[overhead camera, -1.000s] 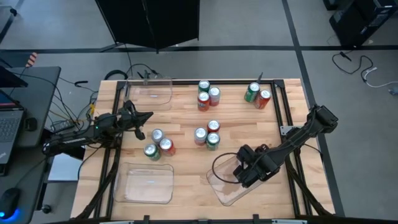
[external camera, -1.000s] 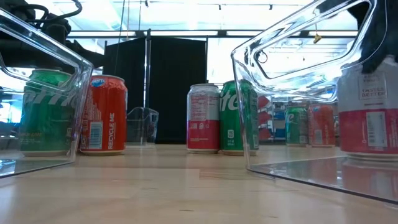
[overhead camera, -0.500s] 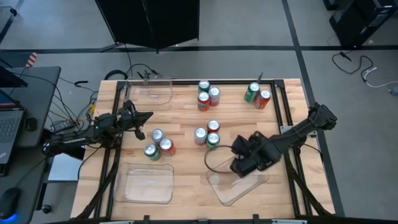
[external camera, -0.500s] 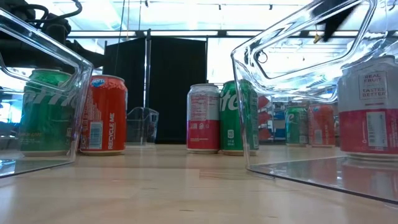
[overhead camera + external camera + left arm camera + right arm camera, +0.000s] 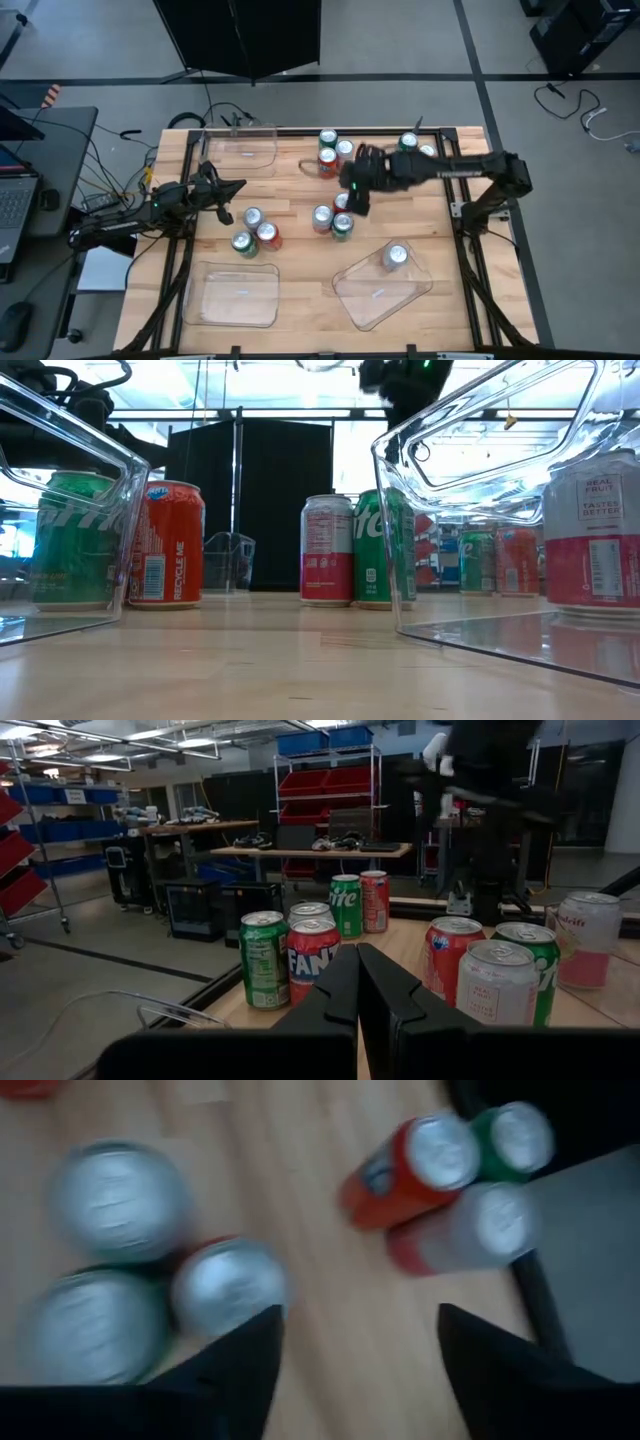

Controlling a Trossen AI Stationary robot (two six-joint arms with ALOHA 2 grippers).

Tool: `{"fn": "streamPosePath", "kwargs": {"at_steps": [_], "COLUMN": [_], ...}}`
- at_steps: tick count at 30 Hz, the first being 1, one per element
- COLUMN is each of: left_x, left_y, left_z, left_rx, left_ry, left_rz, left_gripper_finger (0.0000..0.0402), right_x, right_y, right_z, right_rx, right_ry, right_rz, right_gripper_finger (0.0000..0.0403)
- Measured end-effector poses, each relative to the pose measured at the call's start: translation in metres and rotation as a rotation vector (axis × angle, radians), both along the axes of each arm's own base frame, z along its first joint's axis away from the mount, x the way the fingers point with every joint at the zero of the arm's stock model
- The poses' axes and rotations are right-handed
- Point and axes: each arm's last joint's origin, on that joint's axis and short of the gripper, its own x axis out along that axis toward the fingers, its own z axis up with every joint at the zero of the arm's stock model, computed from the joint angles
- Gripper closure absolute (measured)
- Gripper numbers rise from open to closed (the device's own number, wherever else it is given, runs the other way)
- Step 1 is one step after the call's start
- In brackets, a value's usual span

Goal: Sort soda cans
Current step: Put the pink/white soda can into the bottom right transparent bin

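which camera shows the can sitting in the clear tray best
The high view: the silver-white can stands alone inside the tray, top visible. The low view shows only its label side through the tray wall. Of the wrist views, only the left clearly shows it.

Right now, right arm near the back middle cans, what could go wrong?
1. The right tool is open near the back middle cluster, where three cans stand touching. Coming down, a finger could knock a neighbour over.
2. The angled tray holds one can near its rim; a hard drop beside it might tip it.
3. The left tool waits shut close to the left cluster; a careless swing could hit it.
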Motion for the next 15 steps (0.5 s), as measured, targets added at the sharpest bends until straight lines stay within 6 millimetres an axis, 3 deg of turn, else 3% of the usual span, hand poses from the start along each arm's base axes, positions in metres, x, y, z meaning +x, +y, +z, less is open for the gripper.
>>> {"fn": "streamPosePath", "kwargs": {"at_steps": [4, 7, 11, 15], "left_x": [0.000, 0.000, 0.000, -0.001], "left_y": [0.000, 0.000, 0.000, 0.000], "left_z": [0.000, 0.000, 0.002, 0.005], "left_rx": [0.000, 0.000, 0.003, 0.007], "left_ry": [0.001, 0.000, -0.016, -0.055], "left_rz": [0.000, 0.000, -0.001, -0.001], "left_gripper_finger": [0.0399, 0.0400, 0.0399, 0.0399], "right_x": [0.001, -0.003, -0.011, -0.017], "right_y": [-0.043, -0.072, -0.103, -0.120], "right_z": [-0.012, -0.022, -0.026, -0.029], "right_rx": [0.088, 0.130, 0.192, 0.229], "right_ry": [-0.065, -0.122, -0.196, -0.248], "right_rz": [0.030, -0.004, -0.055, -0.102], "right_gripper_finger": [0.0246, 0.0271, 0.0265, 0.0226]}}
